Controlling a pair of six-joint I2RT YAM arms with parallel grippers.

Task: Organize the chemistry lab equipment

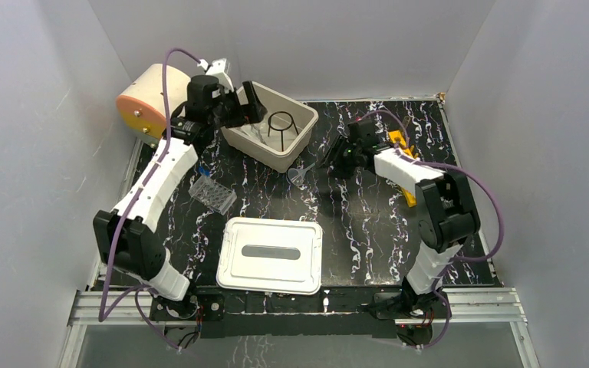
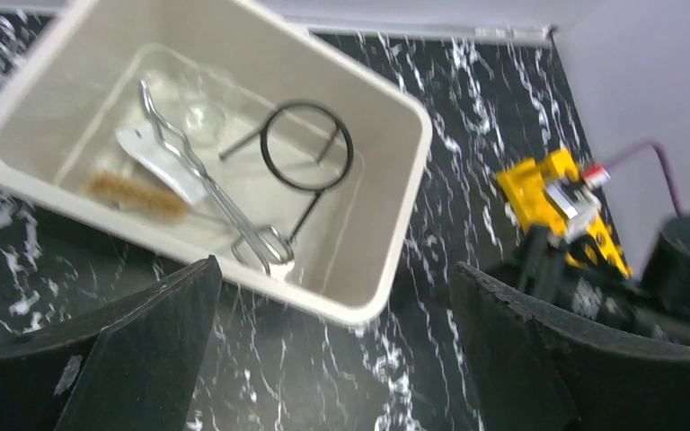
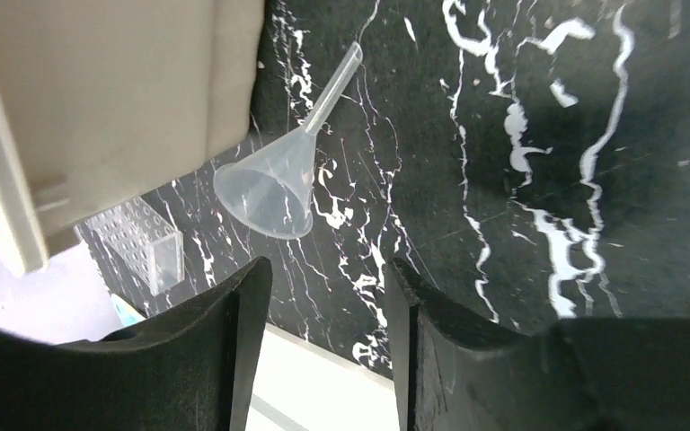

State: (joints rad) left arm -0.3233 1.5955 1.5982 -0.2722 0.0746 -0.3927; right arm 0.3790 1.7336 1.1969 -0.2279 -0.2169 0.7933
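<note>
- My right gripper point(image 3: 328, 346) is part-way open with nothing between its black fingers. It hovers over the black white-veined table point(image 3: 548, 135), just short of the clear plastic funnel point(image 3: 269, 184).
- The funnel lies on its side on the table. Its wide mouth is turned away from my fingers, and its thin stem points towards them, away from the cream rectangular plastic bin point(image 3: 117, 99).
- I judge the step in hand to be picking up that funnel and dropping it into the bin.
- To do it well, I would come down with my jaws square across the cone, close to where it narrows. The bare stem may slip or flex.
- The funnel looks light and round, so I would close slowly and centred. A one-sided touch would roll it towards the bin wall.
- My left gripper point(image 2: 332, 359) is spread wide and empty, hanging above the bin.
- The bin already holds the black wire ring stand point(image 2: 310, 189), the metal forceps point(image 2: 202, 180) and the tan-bristled brush point(image 2: 135, 196).
- I should draw the left arm aside before the right carries the funnel over the rim, or the two could meet there.
- A clear test-tube rack point(image 1: 212, 193) sits out on the table near the left arm and is left to sort.
</note>
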